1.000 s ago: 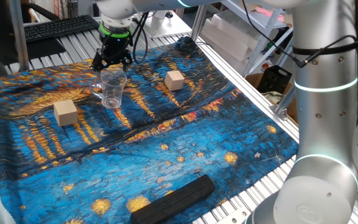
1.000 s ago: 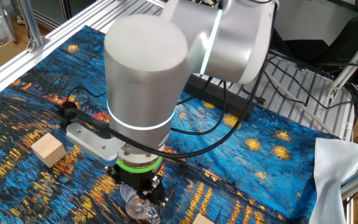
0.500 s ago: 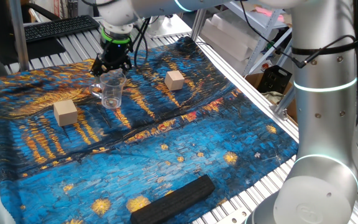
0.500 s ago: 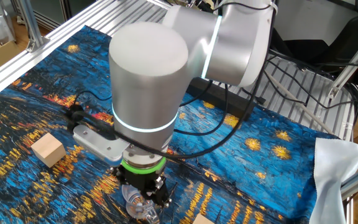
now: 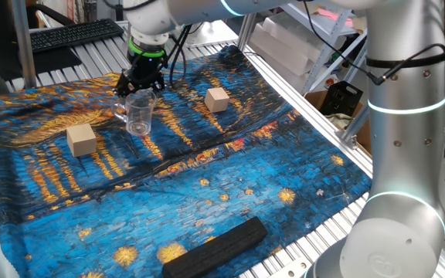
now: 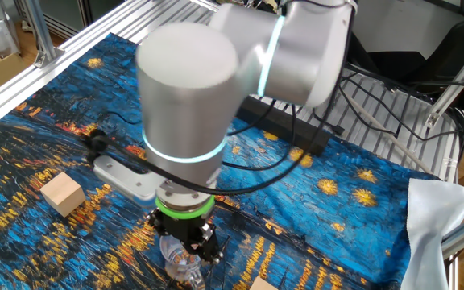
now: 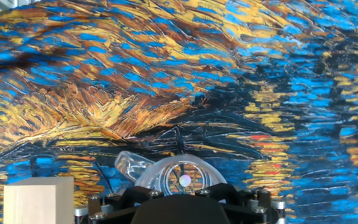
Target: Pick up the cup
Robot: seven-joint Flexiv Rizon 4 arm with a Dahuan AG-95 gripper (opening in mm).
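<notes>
The clear cup (image 5: 139,113) stands upright on the blue painted cloth (image 5: 230,177), its small handle pointing left. My gripper (image 5: 140,86) hangs directly over its rim, with the fingers spread to either side of the top and not touching it. In the other fixed view the cup (image 6: 180,263) peeks out under the gripper (image 6: 185,251). In the hand view the cup (image 7: 179,174) sits at the bottom centre just beyond the gripper body, seen from above, with its handle to the left; the fingertips show at the bottom edge, either side of the cup.
One tan wooden cube (image 5: 81,140) lies left of the cup and another (image 5: 217,100) lies to its right. A black bar (image 5: 216,245) lies near the cloth's front edge. A white cloth (image 6: 437,225) hangs at the table's side.
The gripper has moved slightly sideways and lower, settling closer over the cup's rim. The cup and the cubes have not moved.
</notes>
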